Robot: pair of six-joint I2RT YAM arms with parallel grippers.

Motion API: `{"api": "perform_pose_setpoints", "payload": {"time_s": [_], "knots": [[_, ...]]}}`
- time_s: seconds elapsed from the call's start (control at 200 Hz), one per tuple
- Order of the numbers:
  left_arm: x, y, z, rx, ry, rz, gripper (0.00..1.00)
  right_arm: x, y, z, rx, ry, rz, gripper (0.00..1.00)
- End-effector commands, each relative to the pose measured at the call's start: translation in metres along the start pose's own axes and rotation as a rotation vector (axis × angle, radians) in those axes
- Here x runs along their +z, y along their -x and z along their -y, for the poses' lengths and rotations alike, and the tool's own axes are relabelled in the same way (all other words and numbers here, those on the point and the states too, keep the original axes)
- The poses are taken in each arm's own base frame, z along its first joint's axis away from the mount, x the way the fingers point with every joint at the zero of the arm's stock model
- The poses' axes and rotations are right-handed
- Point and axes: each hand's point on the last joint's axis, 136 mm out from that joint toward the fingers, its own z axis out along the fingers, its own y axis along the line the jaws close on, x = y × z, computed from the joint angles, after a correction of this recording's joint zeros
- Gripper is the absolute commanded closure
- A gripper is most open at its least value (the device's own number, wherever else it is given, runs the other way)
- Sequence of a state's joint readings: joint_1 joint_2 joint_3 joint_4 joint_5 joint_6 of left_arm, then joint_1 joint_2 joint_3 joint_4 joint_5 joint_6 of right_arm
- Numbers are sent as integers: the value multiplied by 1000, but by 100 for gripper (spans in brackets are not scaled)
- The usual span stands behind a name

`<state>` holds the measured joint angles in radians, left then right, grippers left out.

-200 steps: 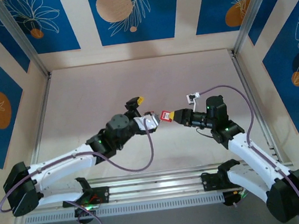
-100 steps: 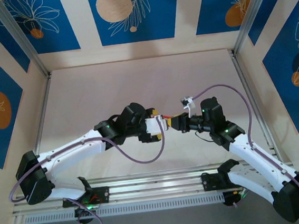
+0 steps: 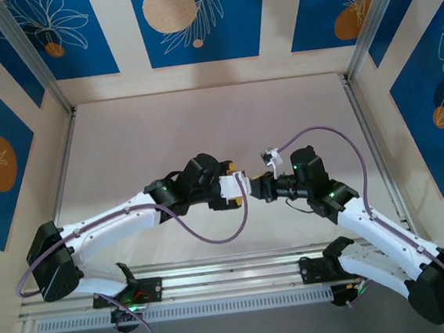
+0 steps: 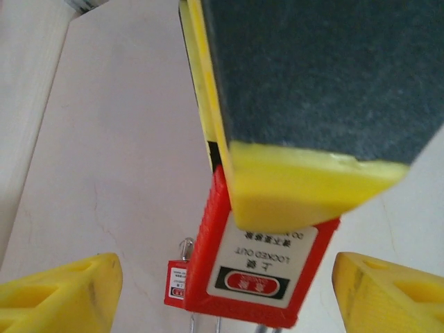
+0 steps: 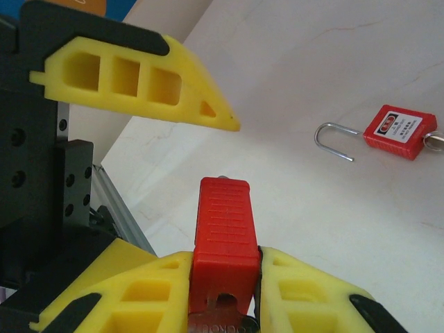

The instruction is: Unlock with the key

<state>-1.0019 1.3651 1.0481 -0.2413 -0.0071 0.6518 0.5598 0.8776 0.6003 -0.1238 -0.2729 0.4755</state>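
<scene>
I am looking down on the pale table (image 3: 202, 121), where the left arm (image 3: 110, 224) and right arm (image 3: 377, 226) are reaching toward each other and meeting over its middle. The right gripper (image 5: 223, 267) is clamping the red padlock (image 5: 222, 222) by its broad faces, holding it clear above the surface. The lock's long axis is lying along the line between the two wrists, running left to right, with the shackle end pointing left at the left gripper (image 3: 236, 186). That gripper is standing wide, its yellow fingers (image 4: 62, 291) flanking the lock without touching it. A second padlock (image 5: 399, 130) is lying flat on the table, its shackle (image 5: 331, 142) swung open. I think a key (image 5: 222, 320) is sitting at the held lock's right end, but it is blurred.
</scene>
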Motion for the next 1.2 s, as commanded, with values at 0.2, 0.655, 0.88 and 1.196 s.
{"api": "perform_pose_setpoints", "payload": {"time_s": [0.2, 0.655, 0.88, 1.196], "knots": [[13, 1, 17, 65, -66, -29, 39, -5, 21, -27, -66, 65, 38, 85], [8, 5, 11, 81, -11, -13, 49, -3, 13, -16, -63, 13, 17, 85], [1, 6, 8, 92, 15, -11, 49, -2, 12, -11, -61, -12, 14, 86], [7, 2, 15, 97, -8, -17, 61, -2, 13, -19, -51, 23, 11, 86]]}}
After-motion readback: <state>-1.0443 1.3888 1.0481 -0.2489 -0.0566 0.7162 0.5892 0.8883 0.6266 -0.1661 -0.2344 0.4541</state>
